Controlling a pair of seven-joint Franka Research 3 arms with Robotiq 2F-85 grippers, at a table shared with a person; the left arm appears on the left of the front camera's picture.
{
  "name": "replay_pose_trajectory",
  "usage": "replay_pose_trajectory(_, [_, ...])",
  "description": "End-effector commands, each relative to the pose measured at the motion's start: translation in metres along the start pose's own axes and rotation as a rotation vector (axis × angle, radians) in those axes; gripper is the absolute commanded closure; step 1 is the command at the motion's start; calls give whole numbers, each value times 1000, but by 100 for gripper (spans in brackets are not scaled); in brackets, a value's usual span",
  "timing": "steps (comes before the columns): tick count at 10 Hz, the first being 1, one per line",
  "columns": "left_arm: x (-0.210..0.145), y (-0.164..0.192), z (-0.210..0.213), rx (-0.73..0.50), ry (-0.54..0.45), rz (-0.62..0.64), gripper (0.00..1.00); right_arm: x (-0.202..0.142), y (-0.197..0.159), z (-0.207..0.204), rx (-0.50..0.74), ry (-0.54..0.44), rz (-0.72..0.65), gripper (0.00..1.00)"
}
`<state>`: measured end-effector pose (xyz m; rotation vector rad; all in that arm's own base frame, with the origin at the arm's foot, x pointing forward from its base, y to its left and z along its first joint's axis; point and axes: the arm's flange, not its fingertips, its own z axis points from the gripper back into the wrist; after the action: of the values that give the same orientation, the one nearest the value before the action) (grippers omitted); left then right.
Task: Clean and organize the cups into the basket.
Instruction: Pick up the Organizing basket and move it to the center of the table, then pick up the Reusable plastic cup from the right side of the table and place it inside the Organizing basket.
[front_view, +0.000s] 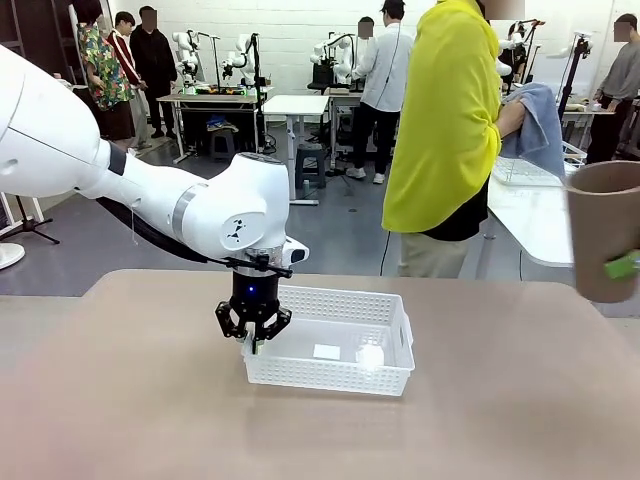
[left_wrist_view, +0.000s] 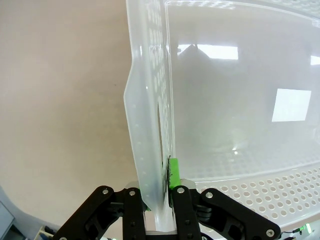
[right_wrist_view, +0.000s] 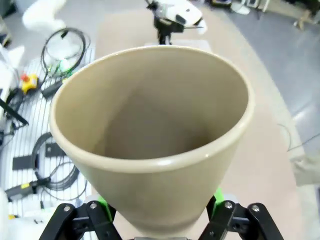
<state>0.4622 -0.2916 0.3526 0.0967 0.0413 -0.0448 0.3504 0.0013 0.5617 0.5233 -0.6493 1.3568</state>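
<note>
The white mesh-walled basket (front_view: 385, 310) sits mid-table with nothing in it. My left gripper (front_view: 253, 328) reaches down from above and is shut on the basket's left wall. In the left wrist view the gripper (left_wrist_view: 160, 192) pinches that thin wall (left_wrist_view: 145, 120), with one green pad (left_wrist_view: 175, 175) on the inner side. A tan cup (front_view: 603, 235) hangs in the air at the right edge, mouth up. In the right wrist view my right gripper (right_wrist_view: 160, 212) is shut on the tan cup (right_wrist_view: 150, 110) near its base, which shows nothing inside.
A person in a yellow top (front_view: 445, 120) stands past the far edge, holding a blue-grey cloth (front_view: 540, 125). The tan tabletop (front_view: 130, 400) has free room left of and in front of the basket. A white side table (front_view: 535, 215) stands at the back right.
</note>
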Motion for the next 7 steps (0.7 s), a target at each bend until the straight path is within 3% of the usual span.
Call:
replay_pose_trajectory(1, [1,-1,-1,5,-10,-16,97,60,-30,-31,44,239,9,18])
replay_pose_trajectory(3, [1,-1,-1,5,-10,-16,97,103,-35,-77,63,446,40,18])
replay_pose_trajectory(5, [1,-1,-1,5,-10,-16,97,124,-34,-132,68,645,50,18])
replay_pose_trajectory(7, [1,-1,-1,5,-10,-16,97,133,-32,-175,82,672,76,18])
